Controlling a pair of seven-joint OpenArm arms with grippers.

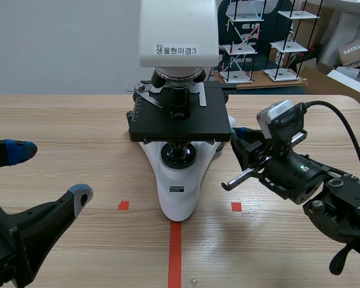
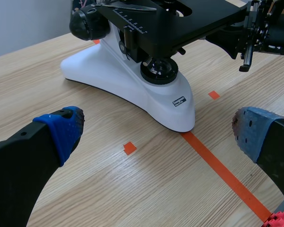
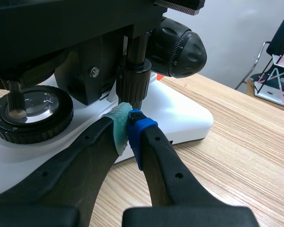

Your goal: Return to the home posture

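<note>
A white compound microscope (image 1: 177, 180) with a black stage (image 1: 180, 117) stands in the middle of the wooden worktop (image 1: 60, 120), its foot over the far end of an orange-red tape line (image 1: 175, 255). A label with printed characters (image 1: 176, 50) sits on the front of its white head.

The left pincer (image 1: 51, 173) hangs low over the worktop on the near left, well apart from the microscope. Its two fingers are spread wide with nothing between them, and the blue dotted pads (image 2: 62, 131) face each other across bare wood.

The right arm comes in from the right, and the right pincer (image 3: 129, 118) is tucked under the right side of the stage. Its fingers are pressed together, grey-green pad against blue pad, and nothing can be seen between them. The tips sit right at the lower end of a black ribbed stage knob (image 3: 133, 78) that hangs from the stage. They seem to touch it, though the close angle leaves this unclear. The large black focus knob (image 3: 180, 45) lies just beyond, and the round lamp lens (image 3: 31, 111) on the base is beside the fingers.
</note>
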